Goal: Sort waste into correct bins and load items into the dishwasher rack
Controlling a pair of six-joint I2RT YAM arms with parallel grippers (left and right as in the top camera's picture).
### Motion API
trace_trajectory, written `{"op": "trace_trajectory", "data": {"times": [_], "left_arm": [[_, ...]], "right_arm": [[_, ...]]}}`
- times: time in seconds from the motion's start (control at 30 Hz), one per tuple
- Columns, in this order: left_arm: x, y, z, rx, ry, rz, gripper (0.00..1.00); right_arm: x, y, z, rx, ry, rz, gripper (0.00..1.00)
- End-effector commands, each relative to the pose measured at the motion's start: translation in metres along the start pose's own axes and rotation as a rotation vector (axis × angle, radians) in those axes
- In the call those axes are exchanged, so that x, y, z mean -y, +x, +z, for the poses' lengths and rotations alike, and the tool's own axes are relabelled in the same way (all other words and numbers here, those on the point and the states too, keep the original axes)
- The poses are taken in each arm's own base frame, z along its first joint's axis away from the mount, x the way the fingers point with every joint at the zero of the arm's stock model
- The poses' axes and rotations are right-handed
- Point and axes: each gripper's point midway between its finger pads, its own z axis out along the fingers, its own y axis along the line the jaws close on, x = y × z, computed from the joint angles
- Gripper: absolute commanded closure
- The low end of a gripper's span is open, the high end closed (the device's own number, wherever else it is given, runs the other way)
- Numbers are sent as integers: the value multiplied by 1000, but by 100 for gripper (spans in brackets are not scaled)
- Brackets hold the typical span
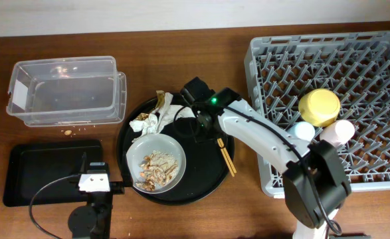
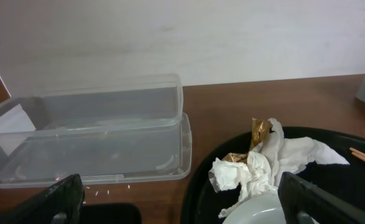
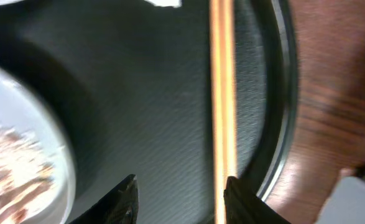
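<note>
Crumpled white napkins with a gold-brown wrapper (image 1: 156, 116) lie at the back of the large round black tray (image 1: 201, 182). A grey plate (image 1: 171, 143) on that tray holds brownish food scraps (image 1: 156, 167). My right gripper (image 1: 201, 129) hangs open low over the round tray (image 3: 157, 93), between the plate (image 3: 20, 124) and a wooden chopstick (image 3: 222, 93) that runs beside its right finger. My left gripper (image 2: 182, 208) is open and empty near the table's front left, facing the napkins (image 2: 263, 165) and the clear tub (image 2: 89, 130). The yellow bowl (image 1: 319, 106), light-blue cup (image 1: 304, 131) and pink cup (image 1: 341, 131) sit in the dishwasher rack (image 1: 354, 60).
The clear tub (image 1: 62, 89) stands at the back left with crumbs beside it. The shallow black rectangular tray (image 1: 48, 169) lies at the front left. Chopsticks (image 1: 226, 156) lie on the round tray's right side, close to the rack's left wall.
</note>
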Motion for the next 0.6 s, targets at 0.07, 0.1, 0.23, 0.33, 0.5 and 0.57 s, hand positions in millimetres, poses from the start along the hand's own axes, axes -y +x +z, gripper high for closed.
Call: {"op": "trace_trajectory", "data": {"times": [0.07, 0.1, 0.23, 0.33, 0.5, 0.57], "left_arm": [[3, 1, 0, 0, 15, 20, 1], [3, 1, 0, 1, 15, 20, 1], [3, 1, 0, 1, 15, 20, 1], [3, 1, 0, 0, 15, 20, 1], [3, 1, 0, 1, 15, 20, 1], [3, 1, 0, 1, 15, 20, 1]], "right_arm": [[8, -2, 21, -8, 89, 17, 60], [6, -2, 24, -10, 89, 12, 62], [3, -3, 25, 16, 126, 37, 62], [4, -5, 25, 30, 139, 38, 63], [8, 0, 38, 4, 171, 30, 63], [9, 3, 43, -9, 178, 27, 63]]}}
